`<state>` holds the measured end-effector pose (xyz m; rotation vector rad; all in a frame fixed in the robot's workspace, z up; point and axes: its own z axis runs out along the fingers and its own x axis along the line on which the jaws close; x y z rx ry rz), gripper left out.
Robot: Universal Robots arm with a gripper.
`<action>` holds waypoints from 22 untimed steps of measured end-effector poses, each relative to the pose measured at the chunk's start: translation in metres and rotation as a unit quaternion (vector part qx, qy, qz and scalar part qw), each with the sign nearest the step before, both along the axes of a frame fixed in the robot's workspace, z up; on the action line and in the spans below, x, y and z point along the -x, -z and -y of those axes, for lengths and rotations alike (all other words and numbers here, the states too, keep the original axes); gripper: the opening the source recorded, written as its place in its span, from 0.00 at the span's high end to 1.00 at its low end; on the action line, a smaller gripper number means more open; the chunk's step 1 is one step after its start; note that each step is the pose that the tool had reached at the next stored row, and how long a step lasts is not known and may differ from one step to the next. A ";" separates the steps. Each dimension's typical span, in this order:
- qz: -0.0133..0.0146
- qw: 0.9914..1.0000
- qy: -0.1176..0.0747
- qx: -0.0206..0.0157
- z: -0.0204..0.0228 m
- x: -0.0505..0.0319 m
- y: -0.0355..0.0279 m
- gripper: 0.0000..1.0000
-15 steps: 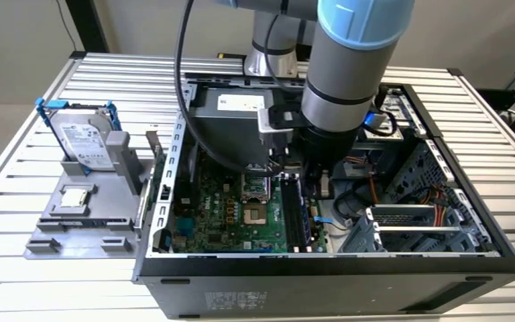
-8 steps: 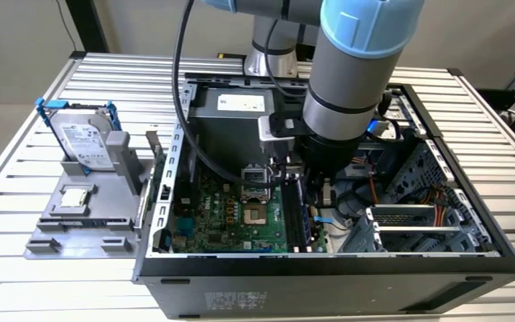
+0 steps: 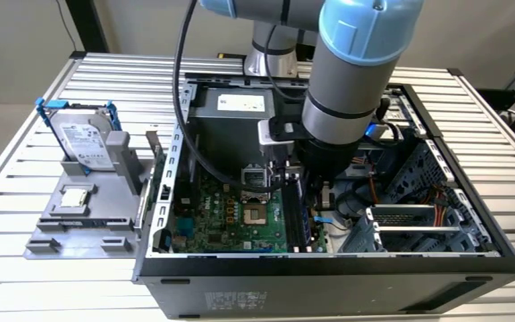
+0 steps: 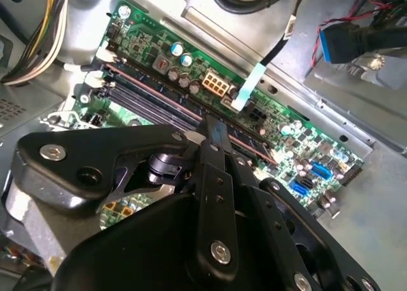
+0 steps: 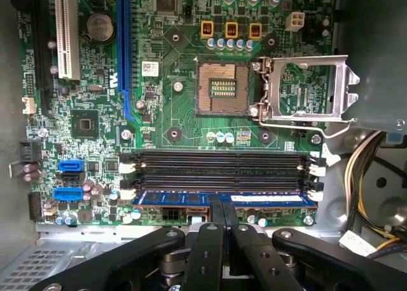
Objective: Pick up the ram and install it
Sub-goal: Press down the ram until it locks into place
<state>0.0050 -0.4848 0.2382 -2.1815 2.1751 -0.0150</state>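
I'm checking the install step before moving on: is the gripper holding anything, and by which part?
Yes. The gripper is shut on the ram, pinching its upper long edge near the middle, with the stick lying along the outermost memory slot on the motherboard.

Even bright overhead light, soft shadows inside the case, second wrist view slightly hazy

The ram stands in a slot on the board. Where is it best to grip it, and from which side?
Probably the middle of its top edge, pinched across the two flat faces, from straight above. The ram stands on edge in the slot; white latches guard the ends, so little else looks free. The end effector is at that middle.
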 end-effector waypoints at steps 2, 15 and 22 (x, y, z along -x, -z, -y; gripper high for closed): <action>0.000 1.000 0.000 0.000 0.0000 0.0000 0.0037 1.00; 0.000 1.000 0.000 0.000 -0.0003 -0.0001 0.0171 1.00; 0.000 1.000 0.000 0.000 -0.0001 -0.0001 -0.0145 1.00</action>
